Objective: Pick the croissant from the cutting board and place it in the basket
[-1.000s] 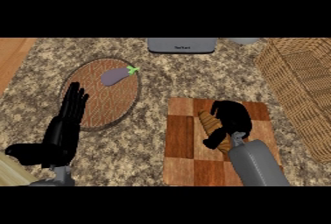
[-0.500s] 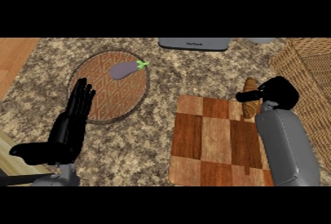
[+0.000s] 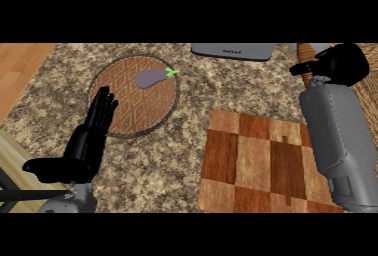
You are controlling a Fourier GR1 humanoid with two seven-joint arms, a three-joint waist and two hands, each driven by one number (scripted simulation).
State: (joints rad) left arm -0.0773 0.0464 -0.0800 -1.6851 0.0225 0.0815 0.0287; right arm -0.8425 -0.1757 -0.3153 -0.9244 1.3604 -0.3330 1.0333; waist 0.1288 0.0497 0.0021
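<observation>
My right hand (image 3: 338,63) is at the upper right, past the far right corner of the checkered wooden cutting board (image 3: 251,160), at the left rim of the wicker basket (image 3: 370,96). Its fingers are curled round the croissant (image 3: 303,49), of which only a tan sliver shows beside the fingers. My grey right forearm crosses the board's right side, and nothing lies on the part of the board that shows. At the lower left my left hand (image 3: 90,136) rests open with fingers up, beside the round plate.
A round brown plate (image 3: 125,107) with a purple eggplant (image 3: 153,77) on it lies at the upper left. A grey appliance (image 3: 232,50) stands at the counter's back edge. Wooden floor shows along the left side.
My right hand has carried the croissant off the cutting board, up and to the right as far as the basket's rim. The view has shifted slightly. My left hand has not moved.
</observation>
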